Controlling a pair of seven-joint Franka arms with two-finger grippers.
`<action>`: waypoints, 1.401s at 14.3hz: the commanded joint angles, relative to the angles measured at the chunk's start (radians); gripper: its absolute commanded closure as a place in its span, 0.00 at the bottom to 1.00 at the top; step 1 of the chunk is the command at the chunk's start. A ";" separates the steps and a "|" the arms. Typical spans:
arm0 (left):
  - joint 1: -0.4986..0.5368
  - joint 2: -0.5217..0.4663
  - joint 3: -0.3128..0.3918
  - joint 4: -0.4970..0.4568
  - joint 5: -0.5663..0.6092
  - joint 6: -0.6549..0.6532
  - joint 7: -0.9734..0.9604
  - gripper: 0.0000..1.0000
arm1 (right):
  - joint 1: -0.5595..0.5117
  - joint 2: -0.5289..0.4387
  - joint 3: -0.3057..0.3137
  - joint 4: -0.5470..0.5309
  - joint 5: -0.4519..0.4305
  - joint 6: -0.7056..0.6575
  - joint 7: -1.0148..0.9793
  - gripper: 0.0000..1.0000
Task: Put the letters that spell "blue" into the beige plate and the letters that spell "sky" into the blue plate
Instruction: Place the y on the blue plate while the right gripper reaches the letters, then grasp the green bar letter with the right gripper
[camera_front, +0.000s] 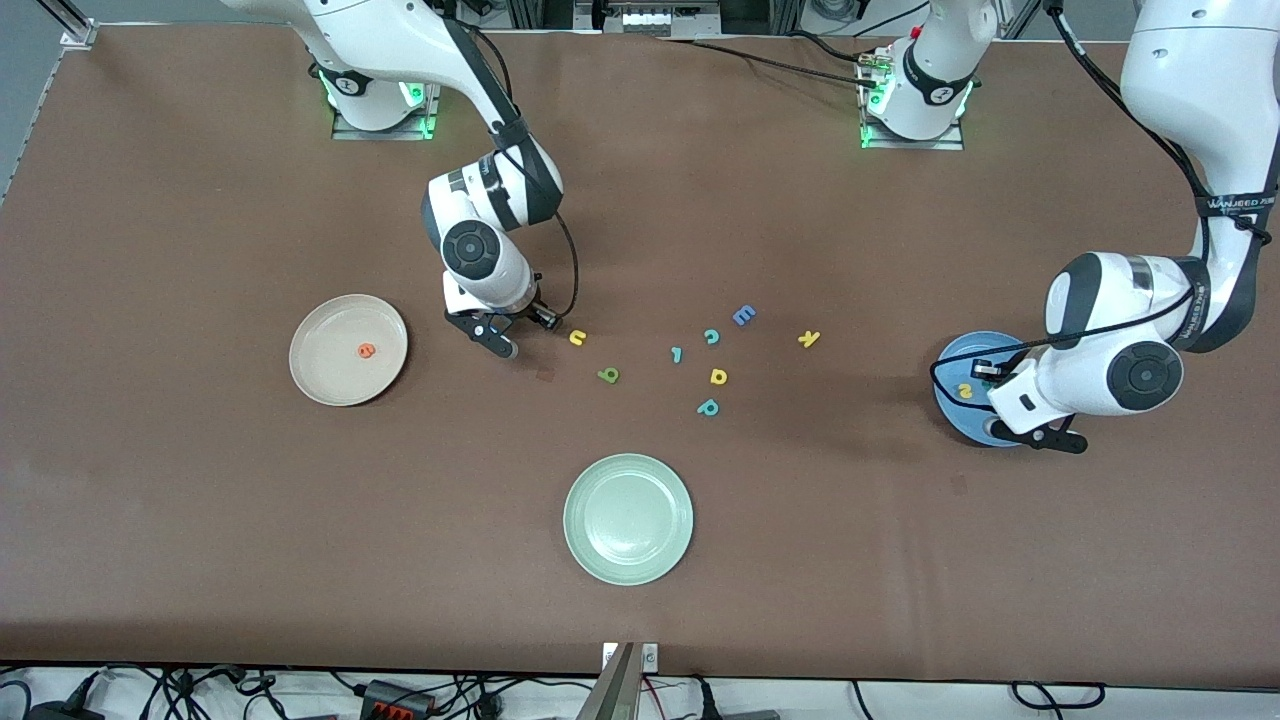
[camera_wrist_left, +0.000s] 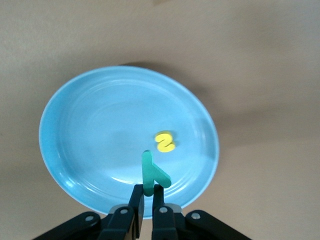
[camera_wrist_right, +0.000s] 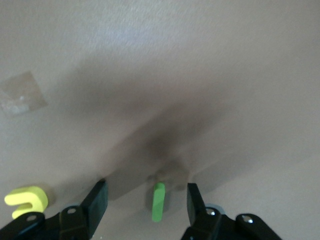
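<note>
Currently the left end effector (camera_wrist_left: 148, 192) hangs over the blue plate (camera_wrist_left: 75, 125), at the left arm's end of the worktop (camera_front: 200, 550), its fingers clamped on the teal "y" (camera_wrist_left: 150, 172). The yellow "s" (camera_wrist_left: 165, 141) lies in that plate. The right end effector (camera_wrist_right: 146, 185) is low over the worktop just beside the yellow "u" (camera_wrist_right: 25, 199), fingers apart, with a green straight-bar letter (camera_wrist_right: 158, 201) between them, touched by neither. The orange "e" (camera_front: 367, 350) lies in the beige plate (camera_front: 330, 385) at the right arm's end. The green "b" (camera_front: 608, 375) sits on the worktop nearer the front camera than the "u". The yellow "k" (camera_front: 809, 339) lies between the loose letters and the blue plate.
</note>
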 joint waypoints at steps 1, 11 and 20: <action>0.020 0.035 -0.016 0.015 0.026 -0.013 0.015 0.66 | 0.025 -0.017 -0.011 -0.039 0.020 0.012 0.012 0.42; 0.002 0.023 -0.214 -0.046 -0.148 -0.060 -0.174 0.00 | 0.022 -0.024 -0.011 -0.036 0.020 0.012 0.007 0.88; -0.122 0.016 -0.306 -0.255 -0.047 0.216 -0.365 0.00 | -0.150 -0.086 -0.103 0.053 0.006 -0.139 -0.293 0.94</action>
